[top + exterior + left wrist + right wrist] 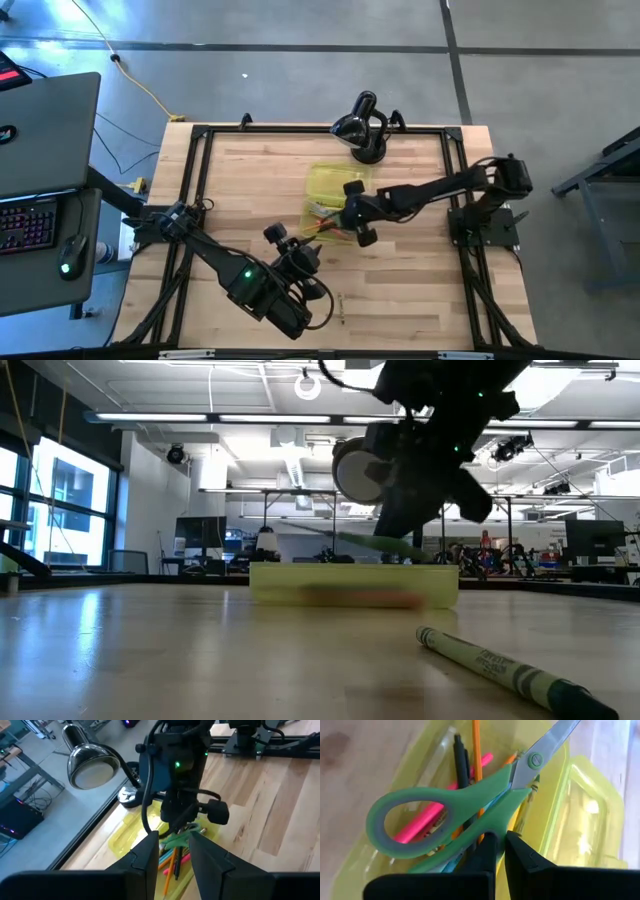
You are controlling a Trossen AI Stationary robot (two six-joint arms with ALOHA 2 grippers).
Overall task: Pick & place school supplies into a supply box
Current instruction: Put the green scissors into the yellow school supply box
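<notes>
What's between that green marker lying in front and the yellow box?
Nothing: in the low view, only bare wooden table lies between the green marker and the supply box.

The high view looks straight down on the whole table from well above. The low view sits at tabletop height, facing level across the wood into the room. The left wrist view looks from near toward the far side; the right wrist view hangs close over the supply box, which all four share.
</notes>
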